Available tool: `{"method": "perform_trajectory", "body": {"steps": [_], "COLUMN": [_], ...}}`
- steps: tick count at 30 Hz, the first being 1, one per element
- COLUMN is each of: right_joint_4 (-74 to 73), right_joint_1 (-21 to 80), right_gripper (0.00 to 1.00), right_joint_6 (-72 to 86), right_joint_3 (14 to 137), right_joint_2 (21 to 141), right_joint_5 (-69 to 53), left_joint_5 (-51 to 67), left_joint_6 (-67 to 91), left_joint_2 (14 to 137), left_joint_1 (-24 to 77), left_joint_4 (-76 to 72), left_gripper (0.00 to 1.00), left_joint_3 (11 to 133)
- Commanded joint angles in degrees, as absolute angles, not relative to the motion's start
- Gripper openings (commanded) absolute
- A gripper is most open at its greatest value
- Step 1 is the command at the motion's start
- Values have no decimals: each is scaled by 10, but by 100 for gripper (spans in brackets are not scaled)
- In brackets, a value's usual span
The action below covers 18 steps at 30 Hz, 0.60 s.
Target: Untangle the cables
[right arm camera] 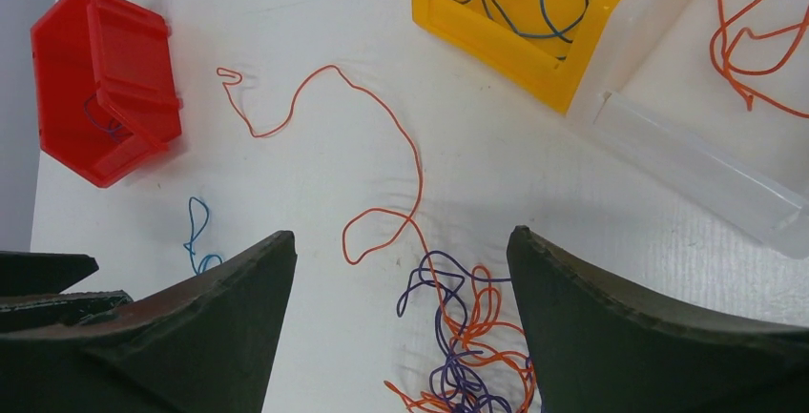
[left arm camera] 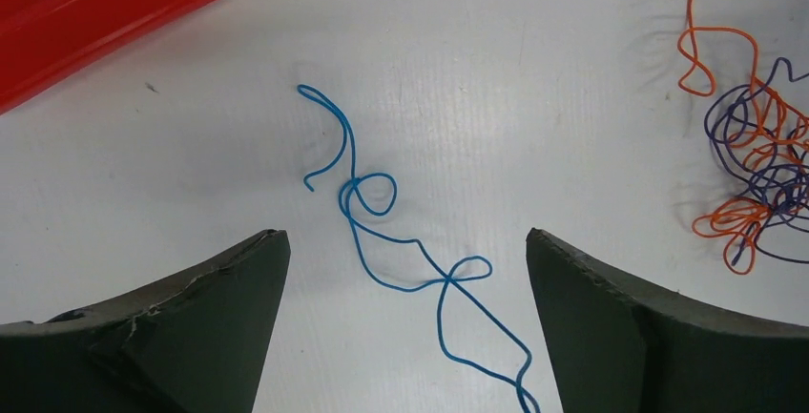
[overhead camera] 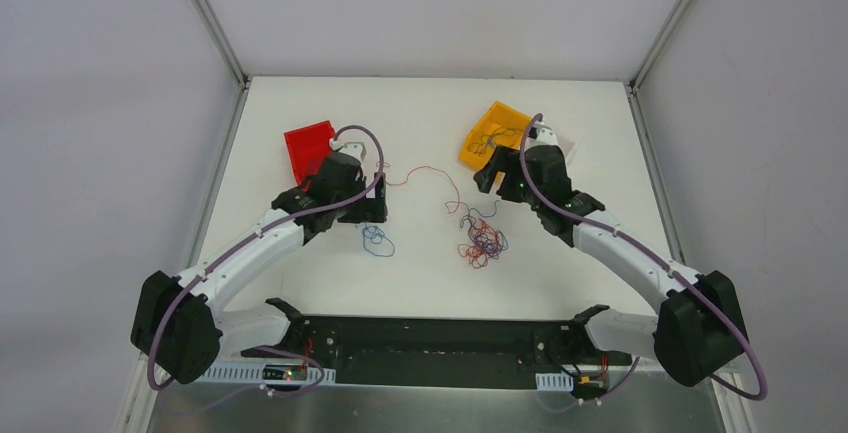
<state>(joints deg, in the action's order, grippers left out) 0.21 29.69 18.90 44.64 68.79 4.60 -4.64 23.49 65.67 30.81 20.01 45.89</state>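
Observation:
A tangled bunch of orange and purple cables (overhead camera: 482, 243) lies on the white table at the middle right; it also shows in the right wrist view (right arm camera: 467, 337) and the left wrist view (left arm camera: 758, 175). A long orange cable (right arm camera: 382, 127) runs out of it toward the far left. A single curly blue cable (left arm camera: 410, 241) lies apart, to the left (overhead camera: 377, 241). My left gripper (left arm camera: 403, 237) is open and empty, hovering over the blue cable. My right gripper (right arm camera: 401, 234) is open and empty, above the far edge of the bunch.
A red bin (overhead camera: 308, 149) stands at the back left with a blue wire in it. A yellow bin (overhead camera: 495, 133) at the back right holds blue and dark wires. A clear plastic container (right arm camera: 687, 155) lies beside it, with another orange wire (right arm camera: 754, 41) inside.

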Motion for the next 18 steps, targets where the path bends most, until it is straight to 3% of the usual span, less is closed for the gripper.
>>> {"method": "perform_trajectory", "body": {"steps": [1, 14, 18], "right_joint_4": [67, 97, 97], "right_joint_1": [303, 306, 305], "right_gripper": [85, 85, 85], "right_joint_6": [201, 197, 195], "right_joint_3": [435, 407, 405], "right_joint_2": [698, 685, 681], "right_joint_5": [30, 42, 48], "left_joint_5": [-94, -111, -111], "left_joint_6": [264, 294, 311], "left_joint_2": [669, 863, 895], "left_joint_1": [313, 322, 322], "left_joint_4": [219, 230, 231], "left_gripper": [99, 99, 91], "left_joint_3": [459, 500, 502]}}
